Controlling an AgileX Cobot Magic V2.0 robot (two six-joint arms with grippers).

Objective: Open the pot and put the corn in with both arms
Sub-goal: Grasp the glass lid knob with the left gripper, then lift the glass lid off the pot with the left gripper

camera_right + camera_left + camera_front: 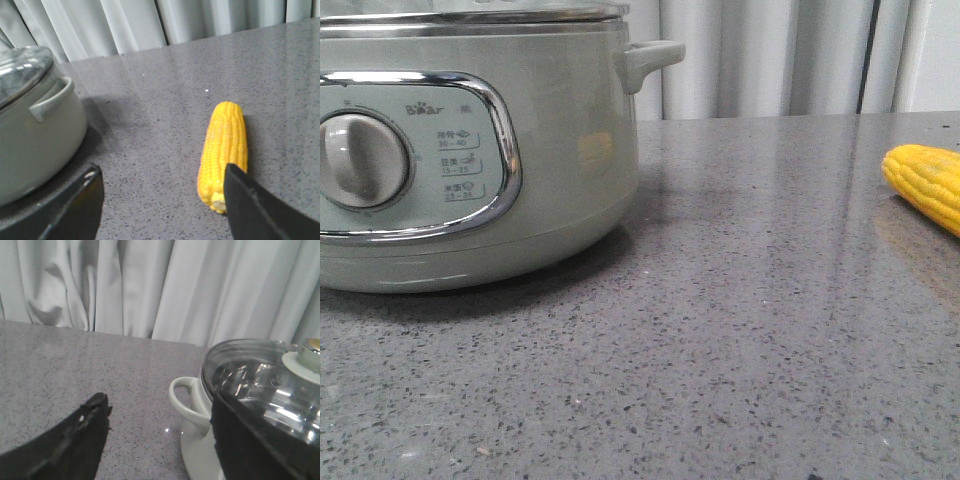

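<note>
Grey speckled table (740,330) carries pot (560,170), corn (928,182) well apart

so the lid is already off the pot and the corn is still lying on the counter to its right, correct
Not quite. The glass lid is on the pot, as the left wrist view shows, with its knob in place. The rest holds: the corn lies on the counter to the pot's right.

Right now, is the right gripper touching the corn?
Cannot tell. In the right wrist view, one finger overlaps the corn's end; the right gripper is open.
</note>
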